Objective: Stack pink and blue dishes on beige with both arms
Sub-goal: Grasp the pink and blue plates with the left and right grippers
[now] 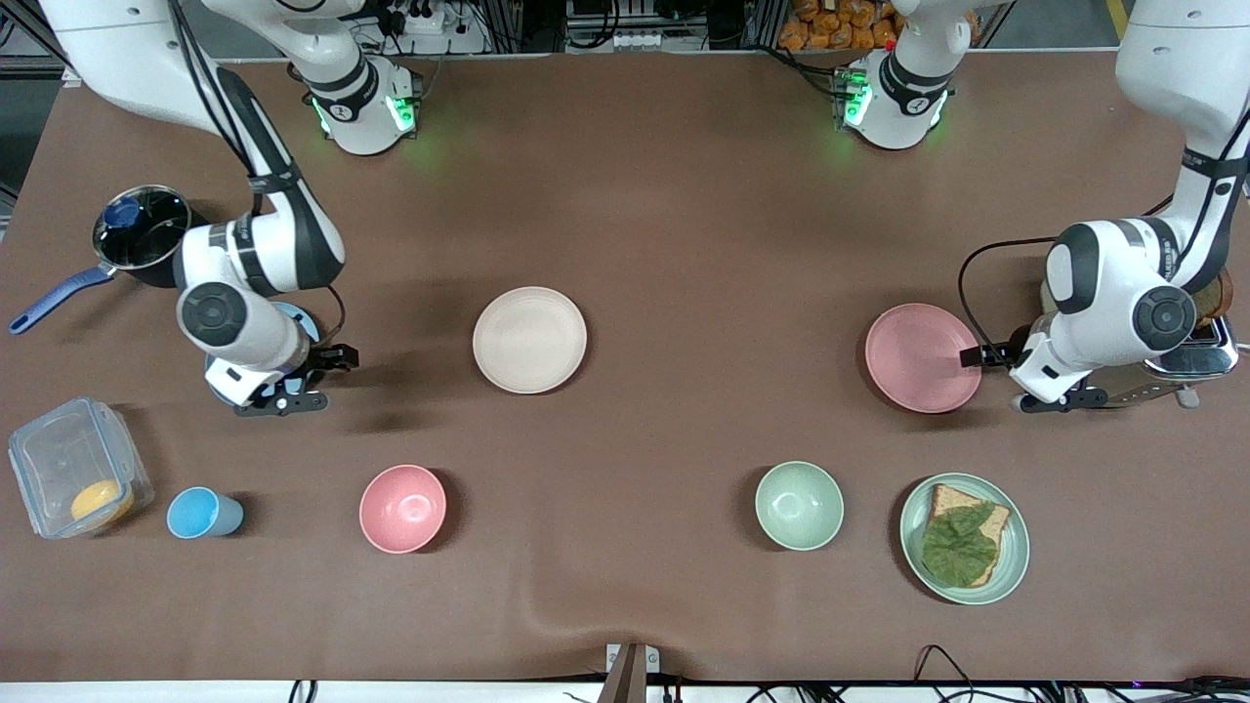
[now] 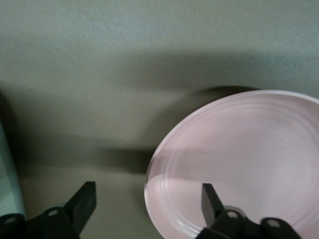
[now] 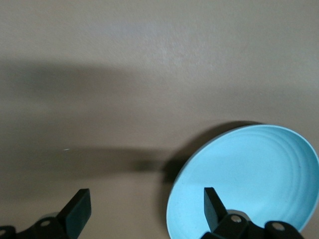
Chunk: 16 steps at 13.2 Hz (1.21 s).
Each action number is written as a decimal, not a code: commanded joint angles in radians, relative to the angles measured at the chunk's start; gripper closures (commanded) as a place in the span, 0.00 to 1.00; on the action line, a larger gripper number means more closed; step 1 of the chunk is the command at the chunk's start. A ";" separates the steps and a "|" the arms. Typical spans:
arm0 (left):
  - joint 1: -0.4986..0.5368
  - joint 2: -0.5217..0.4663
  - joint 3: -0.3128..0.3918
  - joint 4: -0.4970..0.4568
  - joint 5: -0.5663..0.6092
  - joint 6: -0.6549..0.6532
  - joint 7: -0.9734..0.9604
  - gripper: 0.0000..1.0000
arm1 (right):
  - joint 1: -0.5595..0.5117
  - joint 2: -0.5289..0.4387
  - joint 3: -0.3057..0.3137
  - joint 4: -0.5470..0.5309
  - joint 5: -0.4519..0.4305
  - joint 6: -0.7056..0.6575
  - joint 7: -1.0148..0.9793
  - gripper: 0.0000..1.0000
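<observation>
The beige plate (image 1: pixel 529 340) lies bare near the table's middle. The pink plate (image 1: pixel 923 357) (image 2: pixel 249 159) lies toward the left arm's end. My left gripper (image 1: pixel 1004 377) (image 2: pixel 148 194) stands open low at its rim, one finger over the plate and the other over the cloth outside it. The blue plate (image 1: pixel 299 317) (image 3: pixel 249 179) lies toward the right arm's end, mostly hidden under the right arm in the front view. My right gripper (image 1: pixel 317 379) (image 3: pixel 145 198) is open astride its rim the same way, holding nothing.
A dark pot (image 1: pixel 142 239) with a blue handle sits toward the right arm's end. Nearer the front camera stand a clear container (image 1: pixel 49 459), blue cup (image 1: pixel 200 513), pink bowl (image 1: pixel 402 508), green bowl (image 1: pixel 799 505) and green plate (image 1: pixel 1016 561) with toast. A toaster (image 1: pixel 1196 353) sits under the left arm.
</observation>
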 commanded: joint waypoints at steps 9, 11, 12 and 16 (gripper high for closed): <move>0.018 0.053 -0.012 0.017 -0.023 0.026 0.023 0.45 | 0.000 0.077 -0.007 -0.038 -0.142 0.009 0.132 0.47; 0.017 0.055 -0.012 0.028 -0.025 0.026 0.023 0.64 | -0.017 0.082 -0.005 -0.034 -0.142 0.007 0.132 0.67; 0.017 0.055 -0.012 0.030 -0.025 0.026 0.023 0.78 | -0.018 0.082 -0.005 -0.031 -0.139 0.003 0.135 0.81; 0.017 0.059 -0.012 0.031 -0.074 0.026 0.025 1.00 | -0.021 0.082 -0.005 -0.026 -0.131 -0.002 0.137 1.00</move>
